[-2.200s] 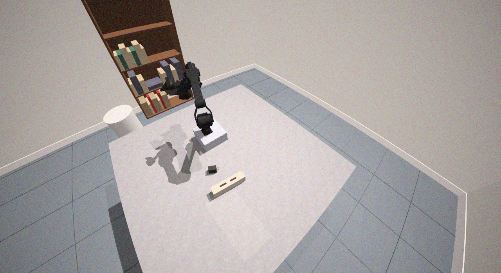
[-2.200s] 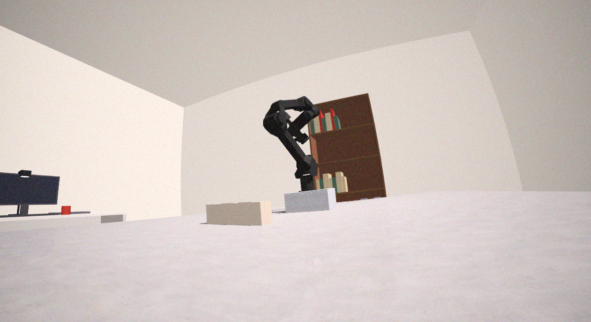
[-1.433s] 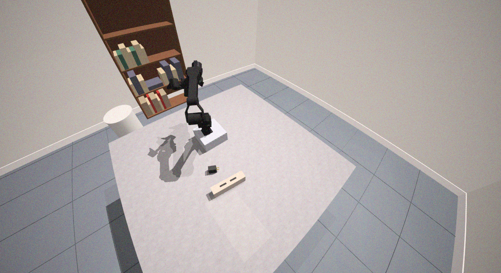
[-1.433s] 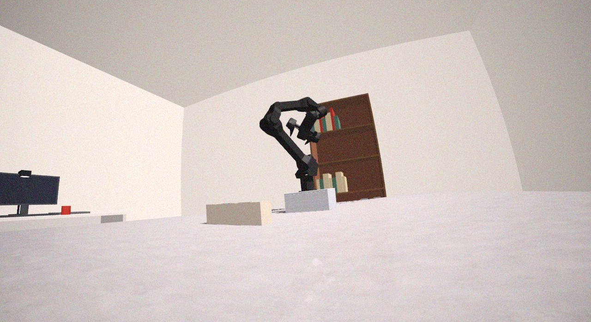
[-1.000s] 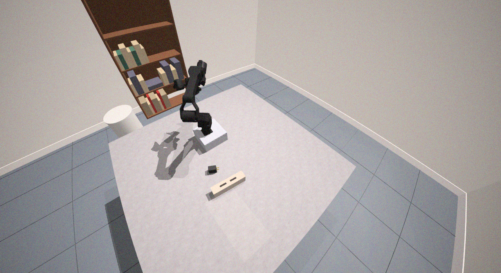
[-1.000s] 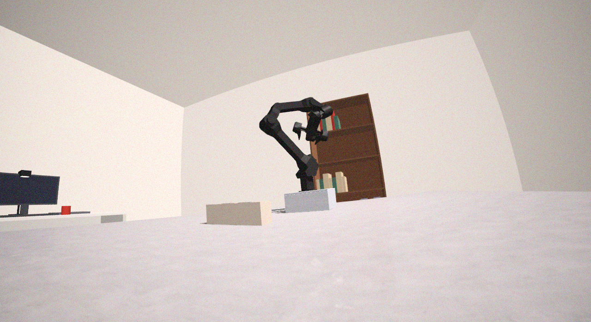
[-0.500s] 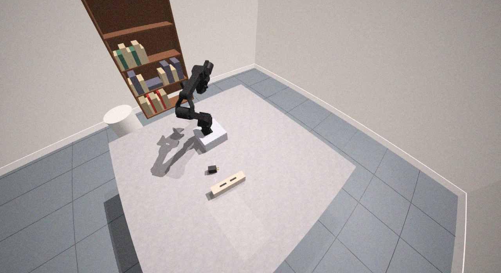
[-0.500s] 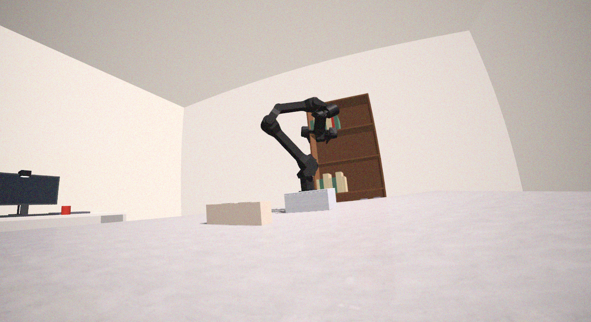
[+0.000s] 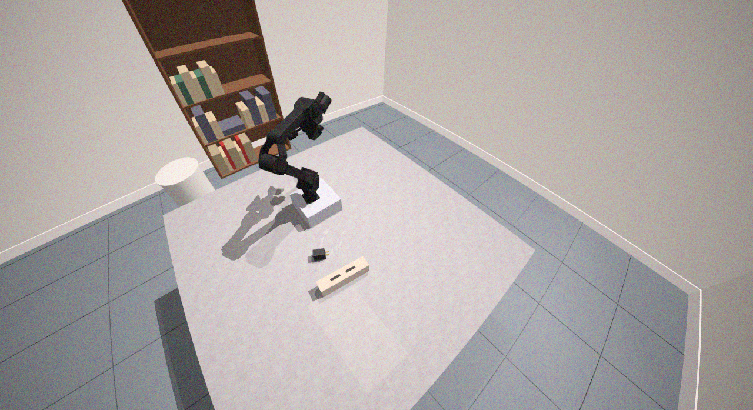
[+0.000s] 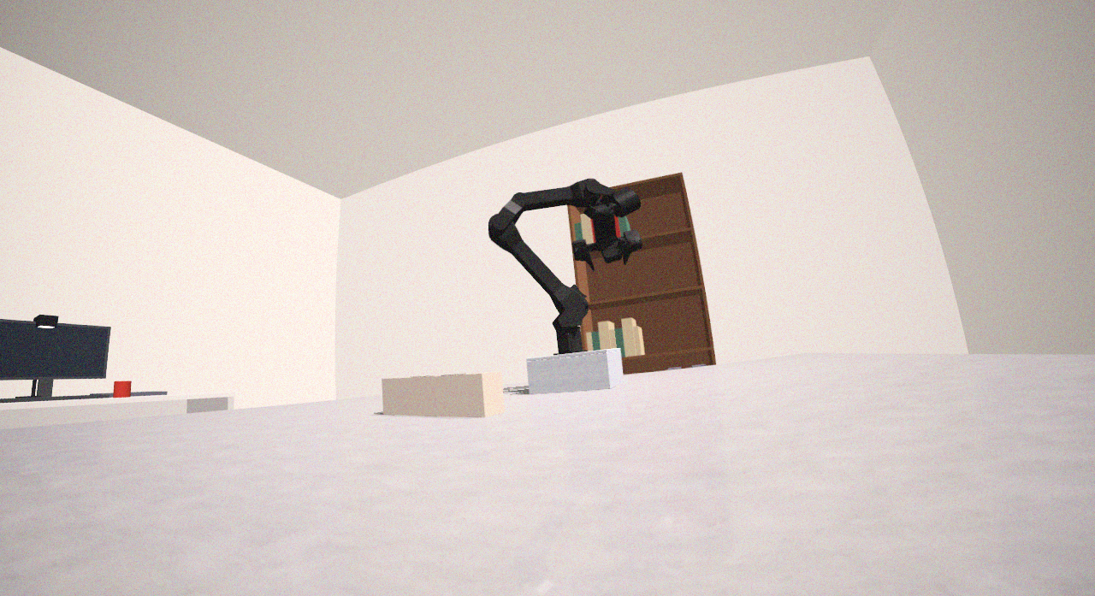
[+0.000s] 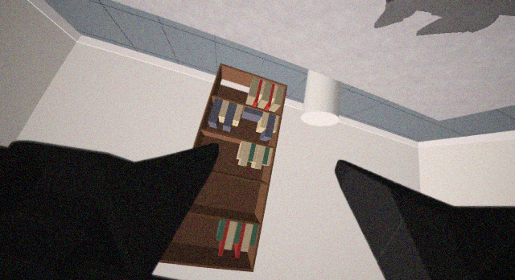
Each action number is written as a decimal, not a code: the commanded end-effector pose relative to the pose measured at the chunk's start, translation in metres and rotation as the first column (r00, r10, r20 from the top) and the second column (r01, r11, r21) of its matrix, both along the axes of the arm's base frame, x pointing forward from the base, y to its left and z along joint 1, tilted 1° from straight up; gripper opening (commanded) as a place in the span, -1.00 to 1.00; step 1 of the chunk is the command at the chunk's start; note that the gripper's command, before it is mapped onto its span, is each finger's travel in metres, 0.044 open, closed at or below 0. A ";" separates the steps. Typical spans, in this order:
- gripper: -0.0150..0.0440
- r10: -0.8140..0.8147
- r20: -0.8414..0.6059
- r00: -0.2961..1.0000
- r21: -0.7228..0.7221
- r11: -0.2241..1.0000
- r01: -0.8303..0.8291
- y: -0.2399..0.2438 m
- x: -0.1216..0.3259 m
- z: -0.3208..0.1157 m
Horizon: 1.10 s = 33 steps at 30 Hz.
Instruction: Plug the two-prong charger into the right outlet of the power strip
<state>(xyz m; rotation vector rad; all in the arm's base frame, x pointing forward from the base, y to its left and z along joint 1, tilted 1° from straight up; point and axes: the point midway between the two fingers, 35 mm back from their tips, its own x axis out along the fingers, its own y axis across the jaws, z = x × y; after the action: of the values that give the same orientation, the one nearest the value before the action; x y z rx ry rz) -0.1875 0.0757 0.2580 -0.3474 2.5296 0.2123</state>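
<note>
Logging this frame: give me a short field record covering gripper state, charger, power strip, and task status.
gripper: open, empty, raised high near the bookshelf
charger: lying on the table, prongs pointing sideways, untouched
power strip: flat on the table beside the charger, apart from it, both outlets empty
arm base: on a white block behind the charger
task status: charger not yet grasped, nothing plugged in
</note>
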 end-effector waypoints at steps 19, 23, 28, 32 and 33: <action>1.00 -0.090 0.067 0.994 0.298 0.952 0.066 0.072 0.030 -0.024; 1.00 -0.105 0.086 0.991 0.347 0.935 0.069 0.084 0.038 -0.028; 1.00 -0.124 0.113 0.986 0.403 0.912 0.069 0.098 0.050 -0.034; 1.00 -0.139 0.136 0.981 0.445 0.893 0.065 0.109 0.061 -0.038; 1.00 -0.143 0.143 0.979 0.455 0.888 0.063 0.111 0.064 -0.039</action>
<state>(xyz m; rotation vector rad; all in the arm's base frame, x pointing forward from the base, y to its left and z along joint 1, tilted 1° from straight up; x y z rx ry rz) -0.1303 0.1801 0.2226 -0.0507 2.2636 0.6585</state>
